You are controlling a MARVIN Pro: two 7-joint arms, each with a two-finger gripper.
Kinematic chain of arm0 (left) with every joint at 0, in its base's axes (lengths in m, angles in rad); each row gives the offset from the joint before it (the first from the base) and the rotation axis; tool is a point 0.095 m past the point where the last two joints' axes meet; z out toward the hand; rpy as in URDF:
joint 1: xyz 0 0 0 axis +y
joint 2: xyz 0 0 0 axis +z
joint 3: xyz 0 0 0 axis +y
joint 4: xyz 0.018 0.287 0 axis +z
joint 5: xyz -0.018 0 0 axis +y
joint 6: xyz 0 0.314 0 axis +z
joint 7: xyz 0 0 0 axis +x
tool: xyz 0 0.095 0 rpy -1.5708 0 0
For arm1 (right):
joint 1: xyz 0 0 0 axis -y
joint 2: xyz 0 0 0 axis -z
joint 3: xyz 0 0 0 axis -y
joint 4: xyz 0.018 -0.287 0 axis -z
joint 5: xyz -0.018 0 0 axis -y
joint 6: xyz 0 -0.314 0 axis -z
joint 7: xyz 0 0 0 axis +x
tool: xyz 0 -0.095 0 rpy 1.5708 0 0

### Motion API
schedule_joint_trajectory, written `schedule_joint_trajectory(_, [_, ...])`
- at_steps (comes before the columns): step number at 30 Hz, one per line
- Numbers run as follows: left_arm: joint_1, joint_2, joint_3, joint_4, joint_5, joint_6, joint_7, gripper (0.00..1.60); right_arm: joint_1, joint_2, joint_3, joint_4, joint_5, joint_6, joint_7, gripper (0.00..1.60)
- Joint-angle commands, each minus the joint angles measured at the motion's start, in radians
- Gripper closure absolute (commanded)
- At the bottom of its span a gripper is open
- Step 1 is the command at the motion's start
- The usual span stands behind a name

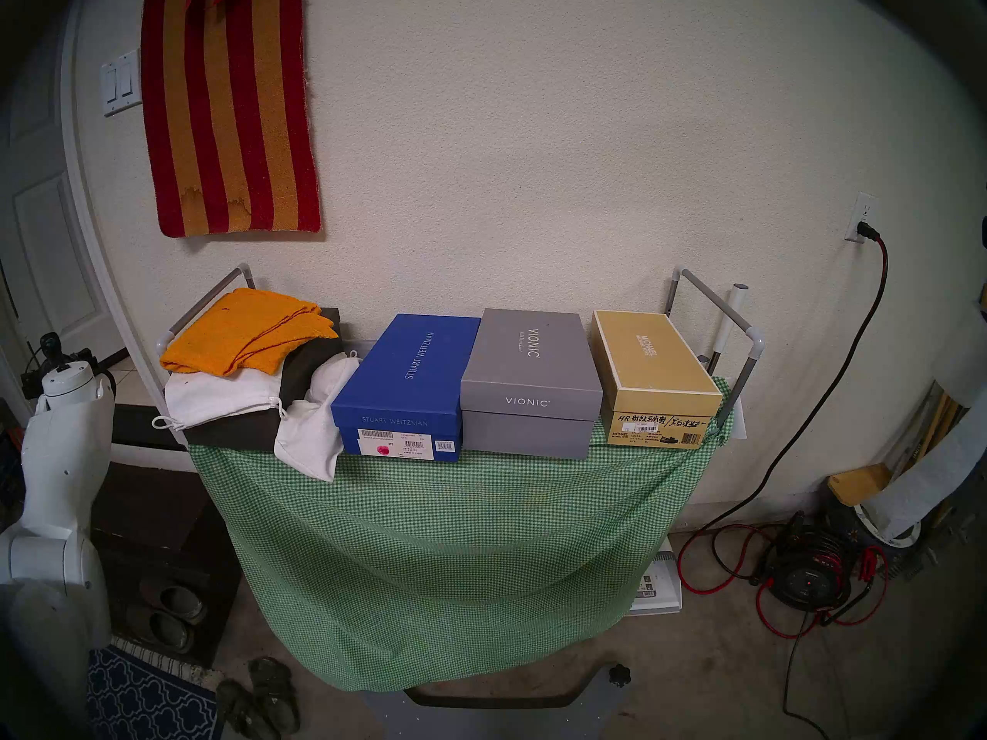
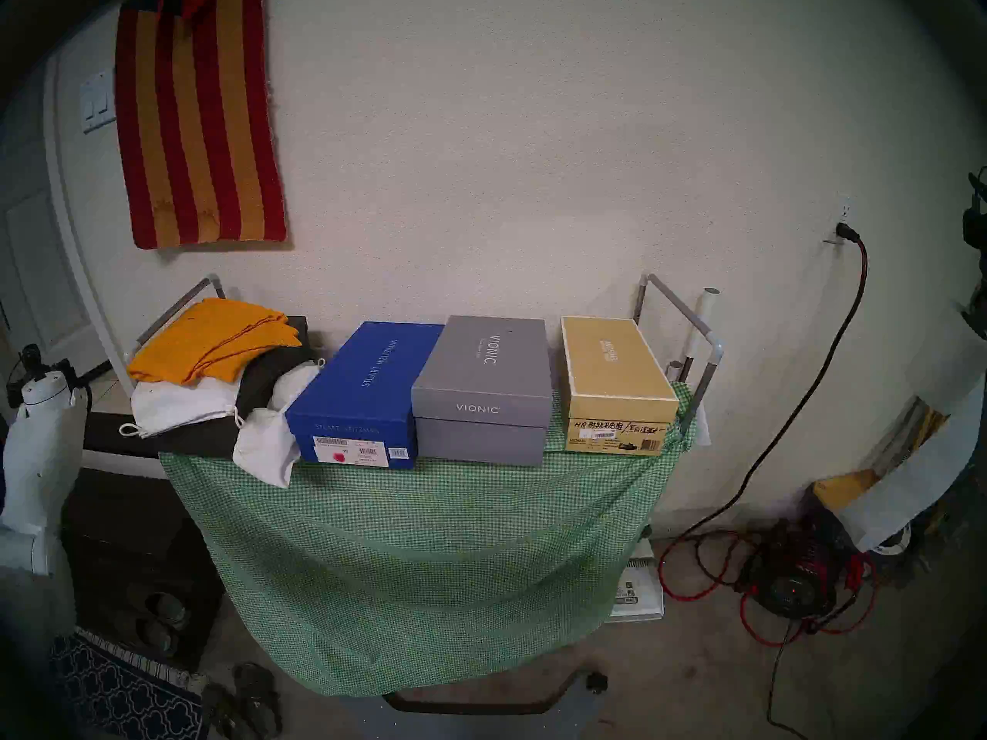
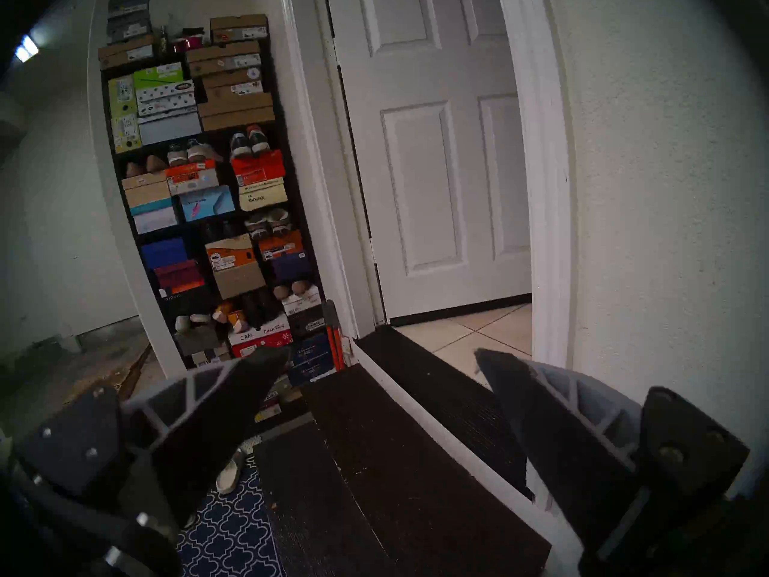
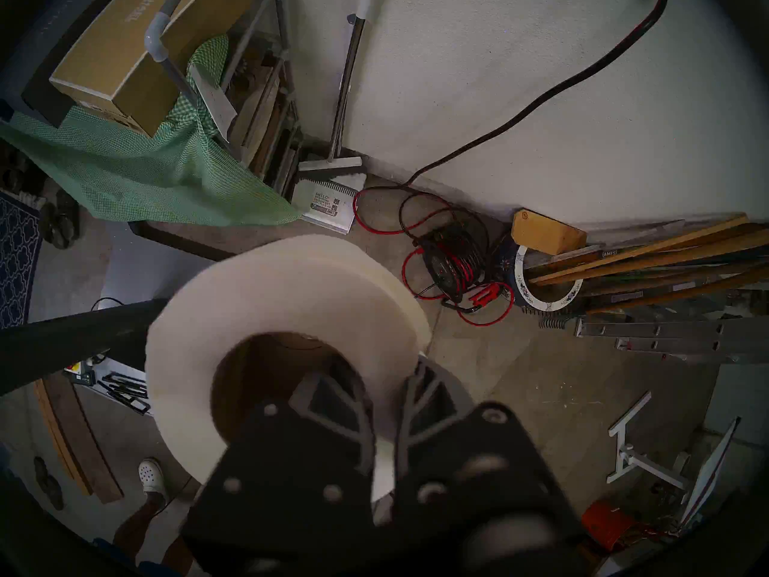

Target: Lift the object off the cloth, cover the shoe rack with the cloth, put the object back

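The green-and-white checked cloth hangs down the front of the shoe rack, its top edge lying under the boxes on the top shelf. In the right wrist view the cloth drapes off the rack's rail. My right gripper is shut on the white paper roll, one finger inside its brown core, held over the floor to the right of the rack. A white strip shows at the right edge of the head view. My left gripper stands open and empty, far left of the rack.
On the rack's top stand a blue box, a grey box and a tan box, with an orange cloth and white bags. A red cable reel lies on the floor. A tall shelf of shoe boxes stands by the door.
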Motion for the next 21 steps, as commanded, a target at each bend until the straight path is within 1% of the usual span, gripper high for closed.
schedule_joint_trajectory(1, [0.106, 0.0, -0.068, -0.108, -0.012, 0.001, 0.048, 0.0, 0.0, -0.002, 0.001, 0.004, 0.0, 0.001, -0.002, 1.6])
schedule_joint_trajectory(7, [0.183, -0.009, -0.154, -0.203, -0.024, 0.012, 0.096, 0.0, 0.0, -0.002, 0.001, 0.003, 0.0, 0.0, -0.002, 1.6])
schedule_joint_trajectory(13, [0.249, -0.047, -0.217, -0.296, -0.019, 0.035, 0.127, 0.0, 0.0, -0.002, 0.001, 0.003, 0.0, 0.0, -0.001, 1.6])
schedule_joint_trajectory(17, [0.298, -0.072, -0.26, -0.364, -0.019, 0.057, 0.136, 0.0, 0.0, -0.002, 0.0, 0.003, 0.0, 0.0, -0.002, 1.6])
schedule_joint_trajectory(21, [0.343, -0.094, -0.302, -0.427, -0.054, 0.089, 0.117, 0.0, -0.001, -0.002, 0.0, 0.004, 0.001, 0.0, -0.002, 1.6])
